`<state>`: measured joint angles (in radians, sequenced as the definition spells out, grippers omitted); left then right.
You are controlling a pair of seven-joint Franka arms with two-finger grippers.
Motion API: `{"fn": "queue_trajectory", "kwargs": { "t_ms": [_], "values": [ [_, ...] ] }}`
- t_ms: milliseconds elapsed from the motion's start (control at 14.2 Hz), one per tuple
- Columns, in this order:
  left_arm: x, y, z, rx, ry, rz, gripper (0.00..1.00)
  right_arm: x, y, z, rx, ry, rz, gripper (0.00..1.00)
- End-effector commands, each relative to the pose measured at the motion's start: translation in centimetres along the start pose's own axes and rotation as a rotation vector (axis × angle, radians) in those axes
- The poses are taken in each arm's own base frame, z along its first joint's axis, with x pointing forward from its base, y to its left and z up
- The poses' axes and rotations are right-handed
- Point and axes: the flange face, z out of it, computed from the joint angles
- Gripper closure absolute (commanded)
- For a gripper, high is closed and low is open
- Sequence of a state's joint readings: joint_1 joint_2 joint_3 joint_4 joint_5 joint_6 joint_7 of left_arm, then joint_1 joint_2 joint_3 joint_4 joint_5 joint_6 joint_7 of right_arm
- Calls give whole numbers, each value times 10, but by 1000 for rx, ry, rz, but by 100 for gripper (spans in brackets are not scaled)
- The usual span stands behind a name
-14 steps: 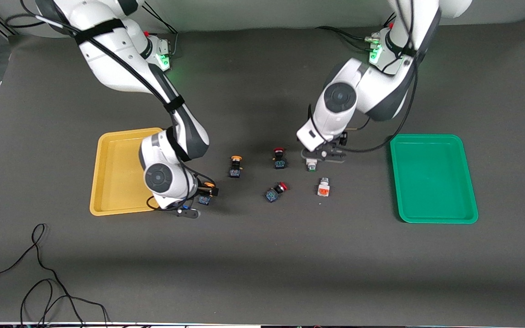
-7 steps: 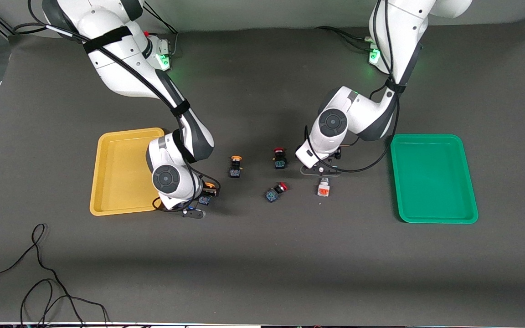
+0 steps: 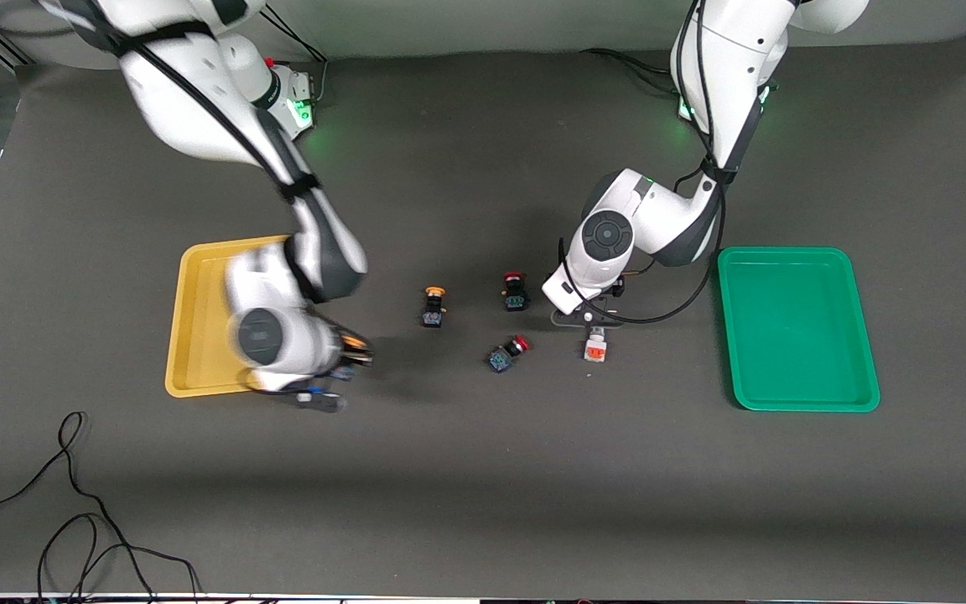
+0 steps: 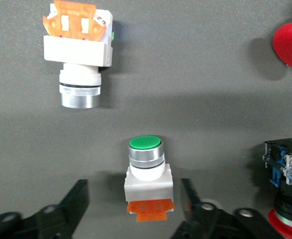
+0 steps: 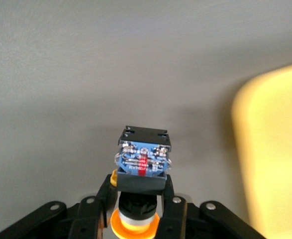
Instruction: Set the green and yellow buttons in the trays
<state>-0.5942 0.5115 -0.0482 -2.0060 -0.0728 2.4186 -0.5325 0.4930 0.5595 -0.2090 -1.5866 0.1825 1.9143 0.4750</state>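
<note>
My right gripper (image 3: 340, 369) is shut on a yellow button (image 5: 142, 162) and holds it up beside the yellow tray (image 3: 198, 277), at the edge nearest the table's middle. The tray's rim shows in the right wrist view (image 5: 270, 149). A second yellow button (image 3: 433, 306) stands mid-table. My left gripper (image 3: 588, 317) is open and low. A green button (image 4: 146, 169) lies between its fingers (image 4: 78, 199) without touching them; the front view hides it. The other green button (image 3: 595, 345) lies just nearer the front camera, also seen in the left wrist view (image 4: 78, 64). The green tray (image 3: 797, 327) is empty.
Two red-capped switches stand mid-table, one (image 3: 515, 292) beside the left gripper and one (image 3: 508, 352) nearer the front camera. A black cable (image 3: 72, 503) lies near the front edge at the right arm's end.
My right gripper has moved with the yellow button toward the yellow tray. My left gripper has shifted slightly toward the front camera and settled around the lying green button.
</note>
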Motion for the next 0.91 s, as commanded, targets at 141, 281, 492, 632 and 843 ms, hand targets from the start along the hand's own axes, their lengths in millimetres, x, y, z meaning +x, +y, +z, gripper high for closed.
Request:
{"fn": "queue_trajectory", "kwargs": {
  "t_ms": [141, 281, 492, 632, 843],
  "values": [
    [-4, 17, 9, -11, 17, -62, 48, -46, 114, -157, 66, -30, -6, 100],
    [-3, 16, 10, -10, 14, -67, 62, -50, 161, -152, 81, -64, 8, 100],
    [6, 16, -27, -24, 28, -94, 71, -41, 221, -98, 108, -68, -26, 100],
    [14, 11, -73, -22, 11, -115, 74, -32, 253, -41, 125, -24, -25, 100],
    [25, -19, -164, -67, -29, -175, 74, -30, 264, 40, 81, 38, -60, 100]
  ]
}}
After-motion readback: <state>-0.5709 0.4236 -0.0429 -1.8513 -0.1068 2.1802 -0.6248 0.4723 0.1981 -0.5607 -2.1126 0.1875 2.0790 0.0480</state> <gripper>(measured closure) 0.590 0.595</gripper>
